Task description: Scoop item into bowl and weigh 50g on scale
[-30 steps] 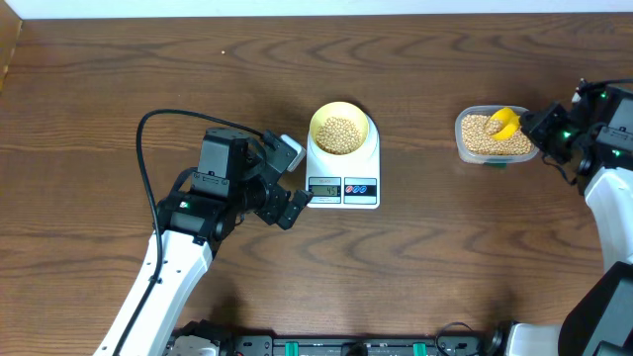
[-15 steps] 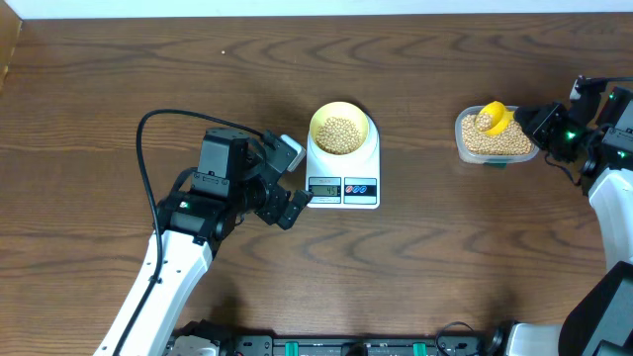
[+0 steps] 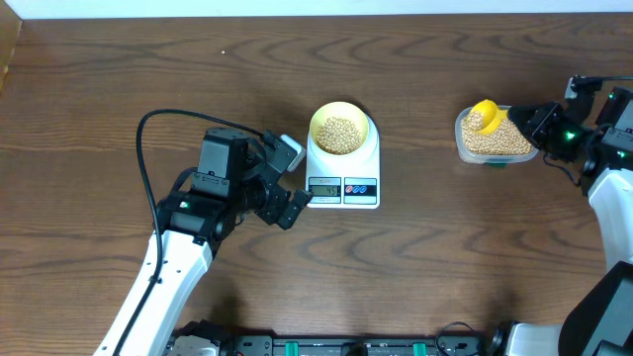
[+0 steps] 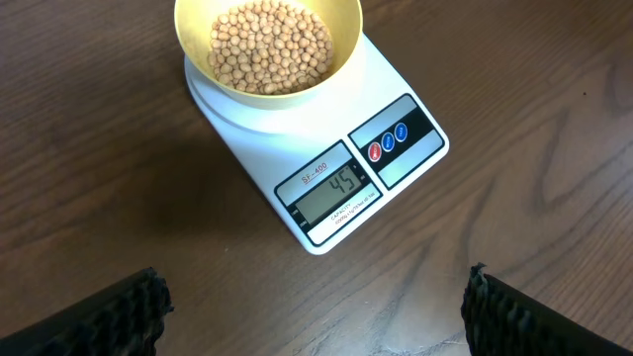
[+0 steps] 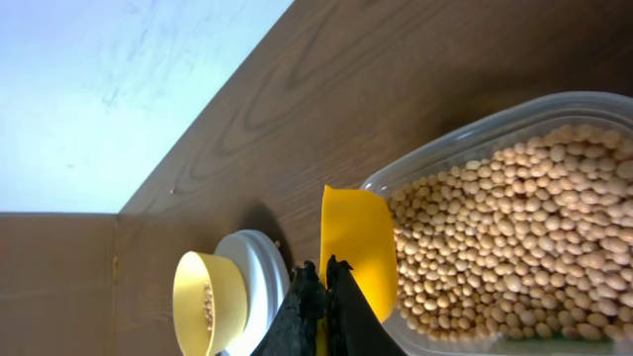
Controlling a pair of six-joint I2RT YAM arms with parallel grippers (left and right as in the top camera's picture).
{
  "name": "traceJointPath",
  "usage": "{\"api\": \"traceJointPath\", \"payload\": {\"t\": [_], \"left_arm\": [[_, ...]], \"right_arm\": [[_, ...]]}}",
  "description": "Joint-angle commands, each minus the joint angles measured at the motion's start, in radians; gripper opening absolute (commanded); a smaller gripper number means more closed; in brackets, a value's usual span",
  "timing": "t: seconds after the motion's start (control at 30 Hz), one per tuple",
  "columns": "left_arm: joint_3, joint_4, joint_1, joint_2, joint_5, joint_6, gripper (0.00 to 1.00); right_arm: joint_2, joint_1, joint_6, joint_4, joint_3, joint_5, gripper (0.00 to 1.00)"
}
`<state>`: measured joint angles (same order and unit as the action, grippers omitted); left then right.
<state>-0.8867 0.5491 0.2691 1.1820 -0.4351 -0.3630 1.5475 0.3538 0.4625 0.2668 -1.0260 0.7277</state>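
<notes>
Left gripper (image 3: 292, 180): my fingers are spread wide with nothing in them, just left of the scale (image 3: 371, 168). The bowl (image 4: 346, 35) sits on the scale's platform with beans (image 4: 267, 44) heaped inside. Display (image 4: 331, 188) reads 45. Well right of the scale is the clear tub (image 3: 461, 136), full of beans. Right gripper (image 5: 318, 292): my fingers are clamped tight on the yellow scoop (image 3: 485, 117), whose head is over the tub's left end.
</notes>
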Motion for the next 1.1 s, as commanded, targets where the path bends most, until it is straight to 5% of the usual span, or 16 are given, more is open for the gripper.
{"api": "traceJointPath", "payload": {"t": [0.0, 0.53, 1.07], "left_arm": [[0.001, -0.002, -0.004, 0.002, 0.006, 0.006, 0.97], [0.001, -0.002, -0.004, 0.002, 0.006, 0.006, 0.97], [0.001, -0.002, -0.004, 0.002, 0.006, 0.006, 0.96]], "right_arm": [[0.008, -0.026, -0.014, -0.023, 0.000, 0.042, 0.01], [0.008, -0.202, 0.110, -0.178, 0.000, 0.025, 0.01], [0.009, -0.425, 0.040, -0.335, 0.000, -0.057, 0.01]]}}
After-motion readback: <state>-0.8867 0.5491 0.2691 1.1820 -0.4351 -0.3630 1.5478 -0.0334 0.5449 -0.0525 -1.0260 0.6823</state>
